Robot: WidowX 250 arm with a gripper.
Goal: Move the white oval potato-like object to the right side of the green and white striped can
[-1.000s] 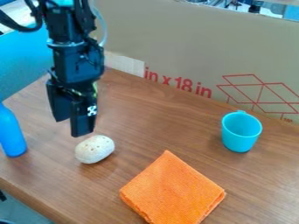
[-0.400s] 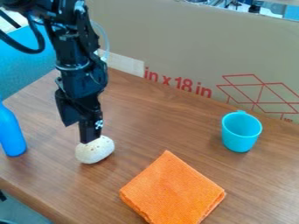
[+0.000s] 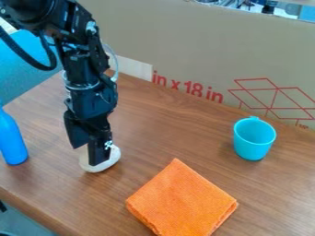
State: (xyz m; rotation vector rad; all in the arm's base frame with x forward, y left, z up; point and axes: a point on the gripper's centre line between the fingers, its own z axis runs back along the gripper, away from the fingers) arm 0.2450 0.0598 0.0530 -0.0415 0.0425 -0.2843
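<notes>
The gripper (image 3: 87, 154) hangs low over the left part of the table, open, with its two fingers spread apart. One finger comes down in front of the speckled off-white oval object (image 3: 109, 161) and hides much of it; the other is up and to its left. Whether they touch it, I cannot tell. A folded orange cloth (image 3: 182, 200) lies flat to the right and nearer the front. Farther right stands an upright turquoise cup (image 3: 253, 144).
A blue bottle (image 3: 10, 140) stands at the left edge of the view. A large cardboard panel (image 3: 203, 55) rises along the back of the wooden table (image 3: 166, 122). The table's front edge runs along the lower left.
The gripper has come down and a little to the right, from above and behind the off-white object to over it. The object, cloth, cup and bottle have stayed in place.
</notes>
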